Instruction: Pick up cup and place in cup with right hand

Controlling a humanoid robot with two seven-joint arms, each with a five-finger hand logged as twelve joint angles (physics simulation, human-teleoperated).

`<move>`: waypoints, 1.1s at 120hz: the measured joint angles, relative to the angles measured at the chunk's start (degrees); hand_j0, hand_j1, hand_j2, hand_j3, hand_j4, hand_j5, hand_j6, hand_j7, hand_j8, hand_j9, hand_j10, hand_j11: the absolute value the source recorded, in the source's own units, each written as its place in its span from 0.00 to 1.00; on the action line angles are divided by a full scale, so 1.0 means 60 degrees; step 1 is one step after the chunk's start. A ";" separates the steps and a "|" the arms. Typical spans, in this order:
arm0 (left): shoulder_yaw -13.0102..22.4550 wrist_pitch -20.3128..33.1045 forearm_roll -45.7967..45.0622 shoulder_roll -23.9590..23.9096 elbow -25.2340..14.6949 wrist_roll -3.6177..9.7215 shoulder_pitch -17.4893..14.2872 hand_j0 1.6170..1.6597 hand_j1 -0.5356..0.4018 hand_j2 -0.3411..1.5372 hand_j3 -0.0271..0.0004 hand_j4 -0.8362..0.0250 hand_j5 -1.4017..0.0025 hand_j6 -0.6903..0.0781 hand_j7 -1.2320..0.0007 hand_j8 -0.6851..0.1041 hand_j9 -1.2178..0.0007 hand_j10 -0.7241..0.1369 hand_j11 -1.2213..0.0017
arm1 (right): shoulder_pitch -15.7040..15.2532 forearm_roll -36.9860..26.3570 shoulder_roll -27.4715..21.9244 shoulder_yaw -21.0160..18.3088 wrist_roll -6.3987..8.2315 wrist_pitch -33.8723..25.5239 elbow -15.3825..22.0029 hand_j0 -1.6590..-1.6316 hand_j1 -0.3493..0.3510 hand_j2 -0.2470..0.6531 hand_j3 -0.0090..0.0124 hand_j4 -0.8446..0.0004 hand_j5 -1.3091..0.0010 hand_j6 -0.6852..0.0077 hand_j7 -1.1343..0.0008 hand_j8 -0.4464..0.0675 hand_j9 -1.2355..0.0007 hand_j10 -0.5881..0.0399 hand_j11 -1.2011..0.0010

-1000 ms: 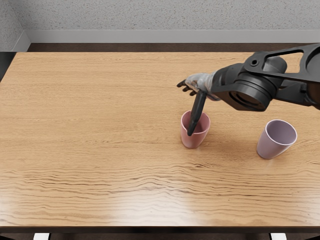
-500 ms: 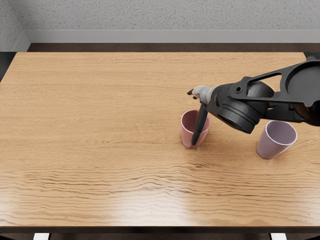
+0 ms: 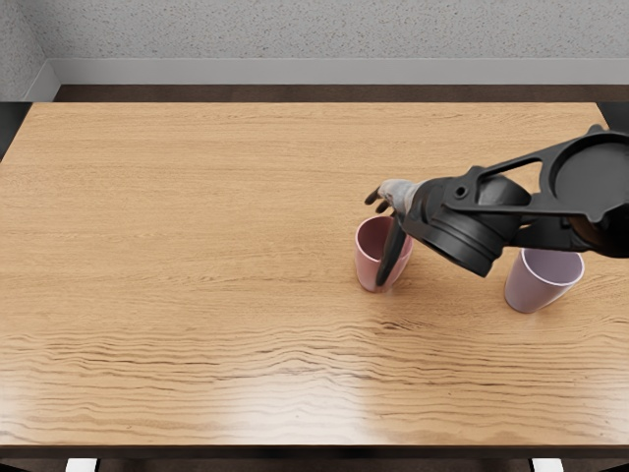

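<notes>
My right hand [image 3: 381, 231] reaches in from the right edge and hovers at the pink cup [image 3: 367, 258]. Its long dark thumb points down across the front of that cup, while the other fingers stretch out beyond the cup's far rim. The fingers look spread, and the cup stands upright between thumb and fingers, not visibly gripped. Whether the thumb touches the cup I cannot tell. To the right, the lilac cup [image 3: 536, 285] stands upright, its far rim partly covered by my forearm. No left arm shows.
The wooden table [image 3: 197, 246] carries both cups. My right forearm spans the area above and behind the lilac cup. A grey wall with a pale skirting strip lies beyond the far table edge.
My right hand has come toward the near side and slightly right, its fingers now nearer the pink cup's rim. The forearm has swung nearer, over the lilac cup's rim. Both cups stayed put.
</notes>
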 joint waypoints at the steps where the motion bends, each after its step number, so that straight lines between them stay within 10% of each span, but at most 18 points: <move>1: 0.0000 0.0000 0.0000 0.0000 -0.0001 0.0000 0.0000 0.96 0.94 0.18 0.99 0.97 0.99 0.89 1.00 0.86 1.00 0.84 0.99 | -0.0004 -0.0001 0.0004 -0.0001 0.0000 -0.0022 0.0000 0.04 0.33 0.23 0.42 0.77 0.81 0.71 0.78 0.49 0.80 0.63 0.79; 14: 0.0001 0.0000 -0.0001 0.0000 0.0001 0.0000 0.0000 0.96 0.94 0.18 0.99 0.97 0.99 0.89 1.00 0.86 1.00 0.84 0.99 | -0.0045 -0.0010 0.0034 -0.0006 0.0002 -0.0199 -0.0001 0.05 0.48 0.17 0.42 0.66 0.71 0.57 0.67 0.31 0.69 0.48 0.69; 30: 0.0000 0.0000 -0.0001 0.0000 0.0001 -0.0002 0.0000 0.96 0.94 0.18 0.99 0.97 0.99 0.89 1.00 0.86 1.00 0.84 0.99 | -0.0062 -0.0016 0.0046 0.0000 0.0005 -0.0294 -0.0001 0.03 0.60 0.43 0.42 0.58 0.65 0.48 0.59 0.18 0.63 0.37 0.61; 52: 0.0003 0.0000 0.0000 0.0000 0.0003 0.0002 0.0000 0.96 0.94 0.18 0.99 0.97 0.99 0.89 1.00 0.86 1.00 0.84 0.99 | -0.0065 -0.0020 0.0007 0.0045 -0.0004 -0.0317 -0.0007 0.04 0.64 0.55 0.42 0.50 0.58 0.38 0.51 0.17 0.55 0.27 0.54; 60: 0.0004 0.0000 0.0000 0.0000 0.0001 0.0003 0.0000 0.96 0.94 0.18 0.99 0.97 0.99 0.89 1.00 0.86 1.00 0.84 0.99 | -0.0065 -0.0003 -0.0026 0.0060 -0.0010 -0.0330 -0.0014 0.03 0.66 0.75 0.42 0.45 0.53 0.31 0.46 0.14 0.51 0.22 0.50; 70: 0.0002 0.0000 0.0000 0.0000 0.0003 0.0001 0.0000 0.96 0.94 0.18 0.99 0.97 0.99 0.89 1.00 0.86 1.00 0.84 0.99 | -0.0068 0.0022 -0.0112 0.0087 -0.0001 -0.0321 -0.0039 0.03 0.73 0.92 0.45 0.42 0.48 0.36 0.42 0.24 0.45 0.32 0.45; 96: 0.0000 0.0000 0.0002 0.0000 0.0003 0.0001 0.0000 0.96 0.94 0.18 0.99 0.97 0.99 0.89 1.00 0.86 1.00 0.84 0.99 | -0.0014 0.0022 -0.0885 0.0344 0.0005 -0.0252 -0.0181 0.04 0.85 0.90 0.44 0.40 0.43 0.55 0.38 0.52 0.40 0.52 0.40; 132: 0.0000 0.0000 0.0000 0.0000 -0.0001 0.0003 0.0000 0.96 0.94 0.18 0.98 0.97 0.99 0.89 1.00 0.86 1.00 0.84 0.99 | 0.0455 0.0064 -0.3757 0.1272 0.0003 0.2685 -0.0174 0.03 0.84 0.87 0.45 0.40 0.42 0.56 0.37 0.53 0.39 0.53 0.39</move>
